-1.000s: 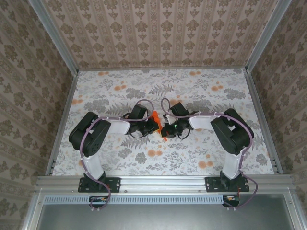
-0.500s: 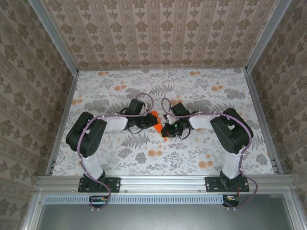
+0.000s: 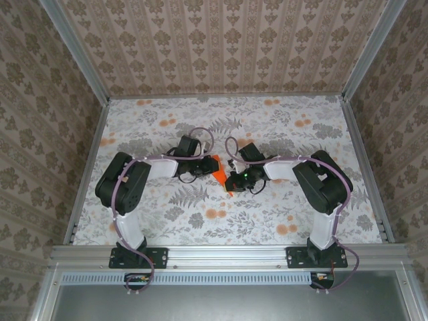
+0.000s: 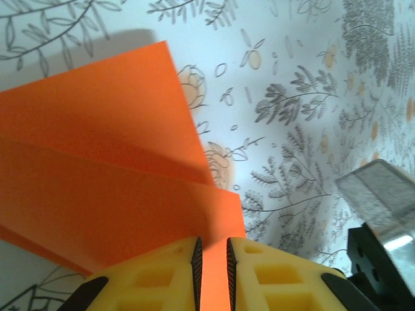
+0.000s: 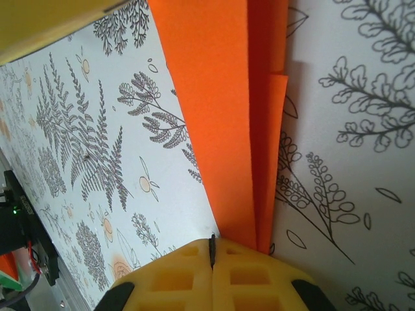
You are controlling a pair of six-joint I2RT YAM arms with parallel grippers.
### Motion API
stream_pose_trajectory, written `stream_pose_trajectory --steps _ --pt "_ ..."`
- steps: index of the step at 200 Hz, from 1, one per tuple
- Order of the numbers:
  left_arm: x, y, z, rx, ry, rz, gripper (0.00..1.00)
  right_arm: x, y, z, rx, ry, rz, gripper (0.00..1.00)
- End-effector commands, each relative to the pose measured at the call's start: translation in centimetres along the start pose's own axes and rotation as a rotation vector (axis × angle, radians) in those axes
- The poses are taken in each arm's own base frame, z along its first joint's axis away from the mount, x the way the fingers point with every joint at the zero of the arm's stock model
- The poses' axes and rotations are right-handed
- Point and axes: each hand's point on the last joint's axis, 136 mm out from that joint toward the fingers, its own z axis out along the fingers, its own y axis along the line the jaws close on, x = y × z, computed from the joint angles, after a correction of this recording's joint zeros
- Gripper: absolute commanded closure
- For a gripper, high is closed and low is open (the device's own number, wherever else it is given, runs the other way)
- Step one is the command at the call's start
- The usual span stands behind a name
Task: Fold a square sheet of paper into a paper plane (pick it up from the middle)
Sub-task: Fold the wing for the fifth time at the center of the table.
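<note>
— Where is the orange paper (image 3: 215,167)?

— Near the middle of the flower-printed surface (image 3: 301,200), between the tips of the two arms. It is folded. From the left wrist I see one flap overlapping another. From the right wrist it is a long narrow shape with layered edges running side by side.

— Is the left claw (image 4: 212,249) holding it?

— Its yellow fingers (image 4: 272,278) stand a thin slit apart, so it is a little open. Orange shows in the slit and the paper's near edge runs right up to the fingertips. I can't tell whether the pads touch it.

— And the right claw (image 5: 212,249)?

— Closed, with the two fingers meeting in a hairline seam. The narrow end of the paper runs down to the tip and goes out of sight behind one finger. I can't tell whether a layer is pinched in the seam or only lies under the tip.

— Does the paper lie flat?

— In the right wrist view it lies along the surface. In the left wrist view the far flap casts a grey shadow on the print beyond its edge.
</note>
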Motion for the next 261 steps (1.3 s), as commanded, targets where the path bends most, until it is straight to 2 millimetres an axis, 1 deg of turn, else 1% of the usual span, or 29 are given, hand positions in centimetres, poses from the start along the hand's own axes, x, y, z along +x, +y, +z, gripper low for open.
stream_pose_trajectory --steps 1,39,82,129,138,140,149,192,226,244,261 --pt "-0.5 0.2 0.4 0.006 0.006 0.026 0.80 3.2 -3.4 1.1 0.093 0.096 0.075 1.00" --pt "-0.5 1.2 0.8 -0.015 0.011 0.015 0.80 3.5 -3.5 1.0 0.095 0.107 0.074 1.00" --pt "-0.5 2.3 0.7 -0.053 0.021 0.016 0.80 4.7 -4.0 1.0 0.110 0.141 0.080 1.00" --pt "-2.4 3.3 -0.2 -0.060 0.008 0.033 0.80 6.0 -4.7 1.0 0.120 0.163 0.103 1.00" --pt "-2.4 3.2 -0.1 -0.054 0.013 0.042 0.80 6.2 -4.7 1.0 0.119 0.165 0.106 1.00" --pt "-3.0 3.8 -0.5 -0.058 0.000 0.028 0.80 6.3 -4.8 1.0 0.120 0.168 0.107 1.00" --pt "-3.4 4.3 -0.7 -0.058 -0.004 0.022 0.80 6.3 -4.8 1.1 0.119 0.169 0.109 1.00" --pt "-5.0 5.2 -1.3 -0.062 -0.017 0.018 0.80 6.5 -4.9 1.1 0.117 0.172 0.113 1.00" --pt "-5.3 6.2 -1.3 -0.079 -0.014 0.007 0.80 6.8 -5.0 1.0 0.120 0.175 0.115 1.00" --pt "-5.3 7.2 -1.3 -0.096 -0.012 -0.010 0.80 6.9 -5.1 1.0 0.122 0.176 0.118 1.00" --pt "-5.7 8.0 -1.6 -0.116 -0.024 -0.027 0.80 7.0 -5.0 0.9 0.121 0.172 0.118 1.00"
